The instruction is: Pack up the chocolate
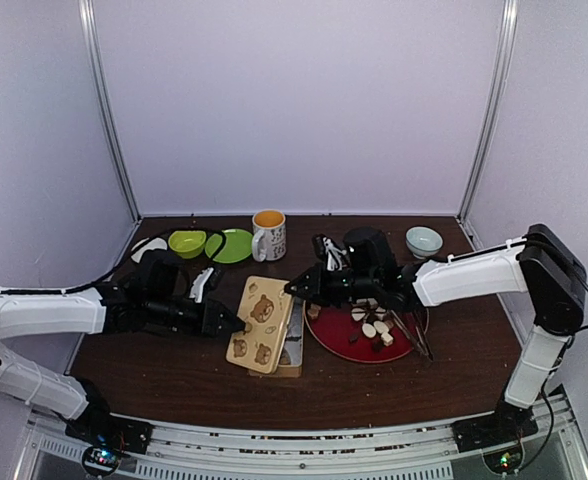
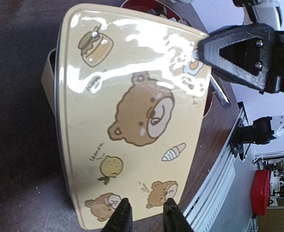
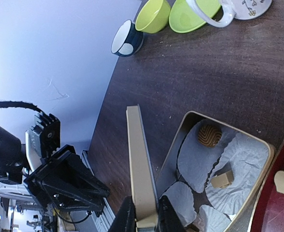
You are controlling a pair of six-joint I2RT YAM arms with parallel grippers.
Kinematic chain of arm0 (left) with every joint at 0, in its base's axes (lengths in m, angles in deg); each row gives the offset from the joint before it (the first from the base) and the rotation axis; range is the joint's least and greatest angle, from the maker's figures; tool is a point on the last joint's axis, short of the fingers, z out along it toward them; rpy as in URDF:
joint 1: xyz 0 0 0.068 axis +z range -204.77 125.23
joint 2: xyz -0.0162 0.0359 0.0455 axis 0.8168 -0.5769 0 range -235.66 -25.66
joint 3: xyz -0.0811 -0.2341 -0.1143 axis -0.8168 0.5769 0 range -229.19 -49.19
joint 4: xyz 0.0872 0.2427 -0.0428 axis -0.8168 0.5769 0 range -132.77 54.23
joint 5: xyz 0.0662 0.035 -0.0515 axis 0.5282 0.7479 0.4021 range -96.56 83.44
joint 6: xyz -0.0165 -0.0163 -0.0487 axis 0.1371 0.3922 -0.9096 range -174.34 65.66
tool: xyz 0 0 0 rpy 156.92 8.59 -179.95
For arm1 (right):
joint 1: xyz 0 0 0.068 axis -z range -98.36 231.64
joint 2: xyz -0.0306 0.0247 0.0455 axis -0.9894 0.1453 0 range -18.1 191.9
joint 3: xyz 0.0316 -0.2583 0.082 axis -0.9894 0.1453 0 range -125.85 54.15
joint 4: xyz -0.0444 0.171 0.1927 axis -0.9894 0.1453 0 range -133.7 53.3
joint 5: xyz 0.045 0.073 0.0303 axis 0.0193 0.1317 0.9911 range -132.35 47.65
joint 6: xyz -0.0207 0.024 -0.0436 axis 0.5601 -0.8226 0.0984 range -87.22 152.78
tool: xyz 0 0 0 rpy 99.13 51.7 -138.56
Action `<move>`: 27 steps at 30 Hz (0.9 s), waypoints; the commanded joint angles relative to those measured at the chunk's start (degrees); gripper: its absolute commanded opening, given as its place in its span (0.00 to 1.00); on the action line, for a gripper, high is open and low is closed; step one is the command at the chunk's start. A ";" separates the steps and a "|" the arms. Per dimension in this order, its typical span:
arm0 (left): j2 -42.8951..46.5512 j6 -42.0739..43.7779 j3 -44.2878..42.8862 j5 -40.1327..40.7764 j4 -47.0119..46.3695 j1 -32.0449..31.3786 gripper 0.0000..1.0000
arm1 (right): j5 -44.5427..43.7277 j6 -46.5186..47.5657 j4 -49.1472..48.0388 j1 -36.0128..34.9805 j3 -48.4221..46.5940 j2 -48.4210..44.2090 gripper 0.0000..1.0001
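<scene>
The cream bear-print lid [image 1: 259, 322] stands tilted on edge over the open tin box [image 3: 180, 140]. My right gripper [image 1: 296, 288] is shut on the lid's rim; in the right wrist view the lid [image 3: 139, 164] sits edge-on between its fingers. My left gripper [image 2: 144, 215] faces the lid's printed face [image 2: 132, 111] near one end, jaws slightly apart with nothing between them. In the box, chocolate pieces lie on white paper liners [image 3: 243, 154]: a striped brown round one [image 3: 209, 136] and a tan cube [image 3: 221, 181]. More chocolate [image 1: 374, 325] lies on the red plate [image 1: 324, 338].
Thin dark tongs [image 1: 414, 335] rest on the red plate's right side. At the back stand a mug [image 1: 269, 235], a green bowl [image 1: 187, 243], a green plate [image 1: 236, 246], a dark bowl [image 3: 126, 40] and a pale blue bowl [image 1: 423, 240].
</scene>
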 commanded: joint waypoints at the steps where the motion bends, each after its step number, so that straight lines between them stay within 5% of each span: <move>1: -3.08 1.63 -1.85 -0.99 -0.40 2.10 0.25 | 10.61 9.30 9.37 3.87 -6.31 4.74 0.00; 7: -5.03 2.64 -1.84 -1.14 -1.50 4.29 0.31 | 19.06 16.99 17.57 7.76 -13.78 10.67 0.01; 16: -9.53 3.01 -1.17 -1.04 -5.70 4.68 0.52 | 17.81 26.03 26.84 9.14 -20.23 15.05 0.04; 27: -14.60 2.37 -1.14 -2.61 -12.26 4.70 0.51 | 13.56 25.53 23.01 11.21 -19.14 16.26 0.07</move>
